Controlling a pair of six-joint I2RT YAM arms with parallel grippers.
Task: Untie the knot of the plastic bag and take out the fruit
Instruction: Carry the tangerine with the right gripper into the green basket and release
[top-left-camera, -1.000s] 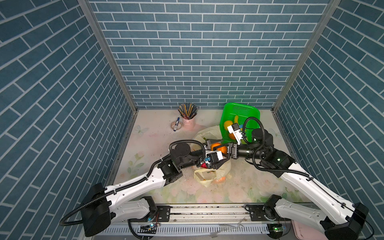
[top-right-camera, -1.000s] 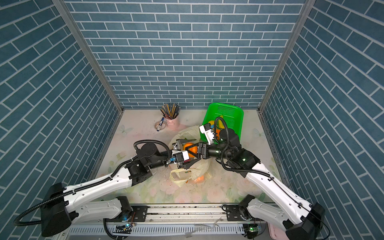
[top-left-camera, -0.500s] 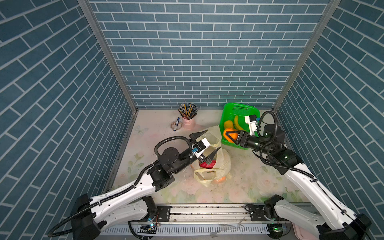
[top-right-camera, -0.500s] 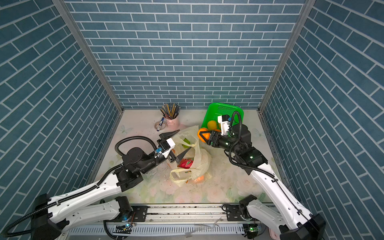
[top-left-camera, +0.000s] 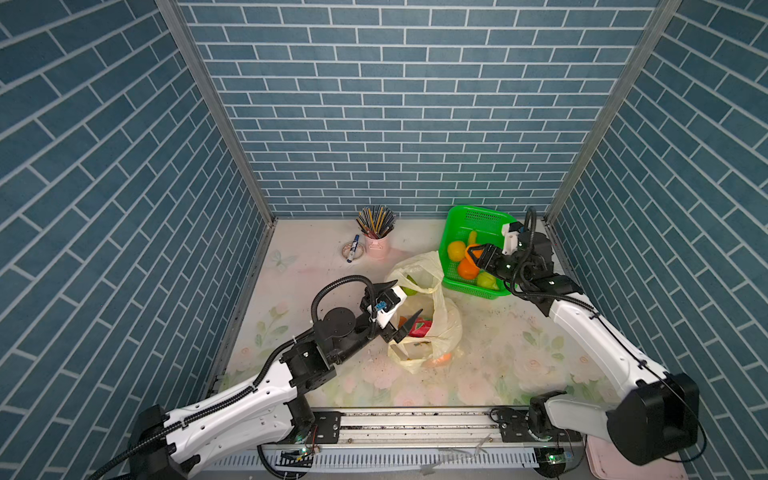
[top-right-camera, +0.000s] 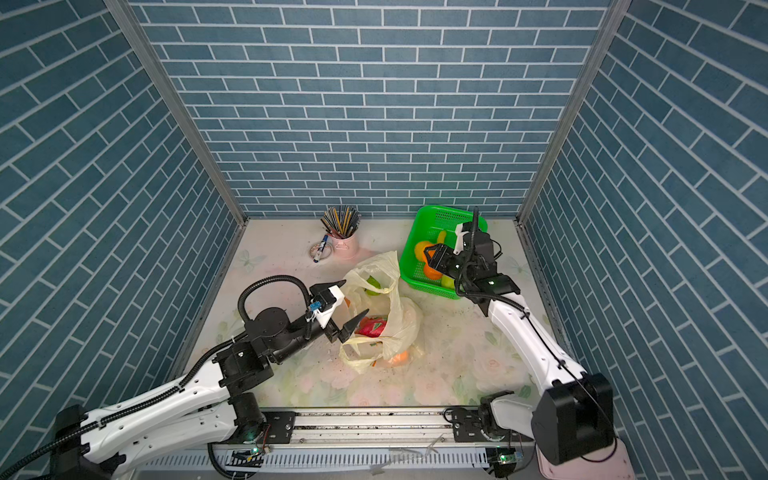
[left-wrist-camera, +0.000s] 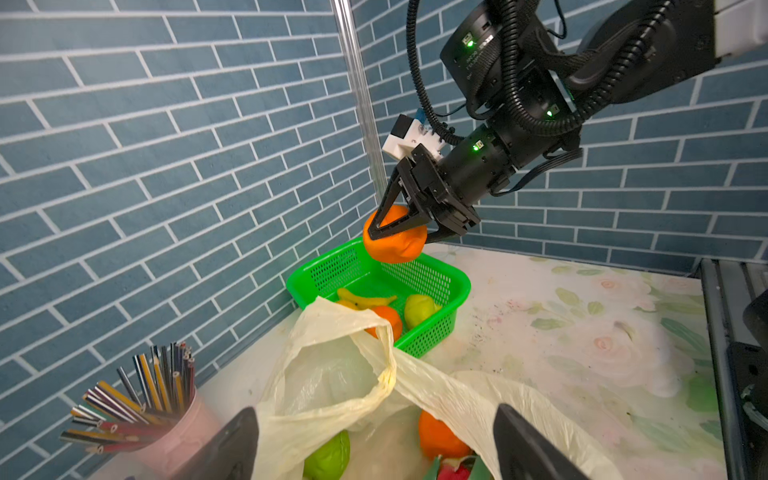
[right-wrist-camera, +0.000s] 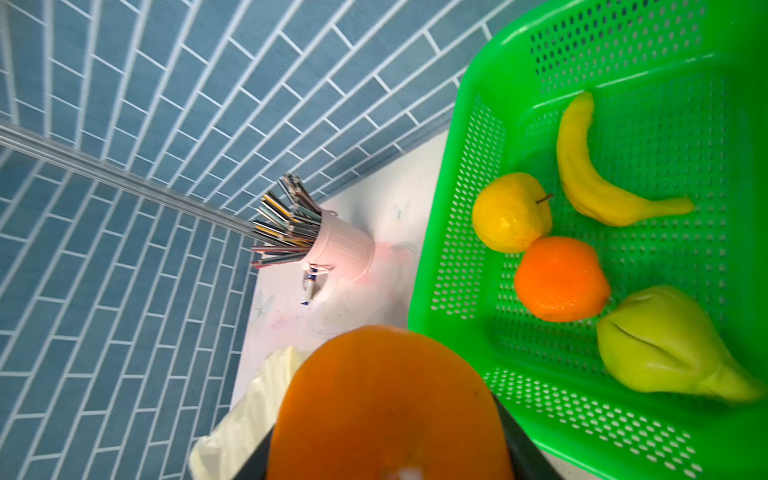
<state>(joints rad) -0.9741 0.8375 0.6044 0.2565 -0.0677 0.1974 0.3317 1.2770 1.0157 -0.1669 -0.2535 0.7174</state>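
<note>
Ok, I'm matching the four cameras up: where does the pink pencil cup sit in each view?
In a top view: pink pencil cup by the back wall, left of the green basket.
In a top view: same place.
Left wrist: cup across the plastic bag from the basket.
Right wrist: cup outside the basket, near its rim.
Shared landmark: the basket.

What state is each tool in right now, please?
Left tool: open, holding nothing, at the plastic bag's mouth.
Right tool: closed on an orange fruit, raised by the green basket.
</note>
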